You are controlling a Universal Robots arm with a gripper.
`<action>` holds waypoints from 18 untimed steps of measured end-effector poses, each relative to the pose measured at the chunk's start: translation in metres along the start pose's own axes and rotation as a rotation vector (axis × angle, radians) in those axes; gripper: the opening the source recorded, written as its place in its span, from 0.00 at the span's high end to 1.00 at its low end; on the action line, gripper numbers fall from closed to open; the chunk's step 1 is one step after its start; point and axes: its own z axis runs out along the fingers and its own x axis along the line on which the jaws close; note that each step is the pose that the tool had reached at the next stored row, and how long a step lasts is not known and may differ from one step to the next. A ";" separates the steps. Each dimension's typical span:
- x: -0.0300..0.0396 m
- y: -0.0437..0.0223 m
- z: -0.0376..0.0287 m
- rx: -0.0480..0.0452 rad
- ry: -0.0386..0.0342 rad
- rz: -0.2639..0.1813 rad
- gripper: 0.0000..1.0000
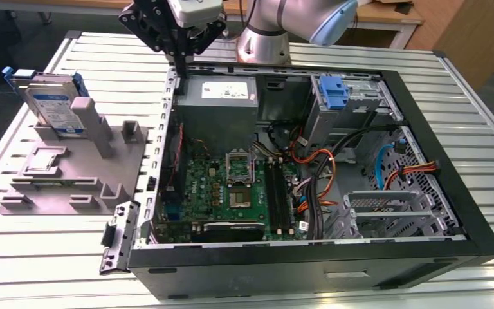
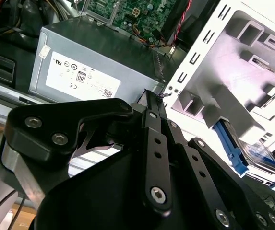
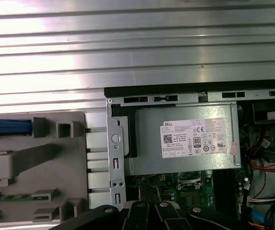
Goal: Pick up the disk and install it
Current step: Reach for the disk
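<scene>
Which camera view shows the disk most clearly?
The exterior view: the disk stands upright on the grey holder beside the computer case, its label and blue frame in plain sight. In the second wrist view part of it shows behind the holder's posts; in the first wrist view a blue edge of it is seen.

The end effector (image 1: 178, 55) is hanging fingers-down over the far edge of the open computer case (image 1: 316, 264), its fingers pinching together at the tips with nothing between them. Just below it, the grey power supply (image 1: 217, 95) is lying inside the case. Lower down and toward the exterior view's left of the end effector, well apart from it, the disk (image 1: 54, 106) is standing upright in a grey holder (image 1: 75, 177) on the slatted desk (image 1: 58, 270). Toward the exterior view's right of the end effector, a blue latch piece (image 1: 334, 95) is sitting upright on a grey metal cage (image 1: 369, 96).
</scene>
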 end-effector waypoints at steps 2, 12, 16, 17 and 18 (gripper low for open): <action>0.0007 0.0000 0.0000 0.0000 0.0000 0.000 0.90; 0.0038 -0.0003 0.0001 0.0000 0.0000 0.000 0.90; 0.0052 -0.0004 0.0001 0.0000 0.0000 0.000 0.90; 0.0055 -0.0004 0.0001 0.0000 0.0000 0.000 0.90; 0.0058 -0.0004 0.0001 0.0000 0.0000 0.000 0.90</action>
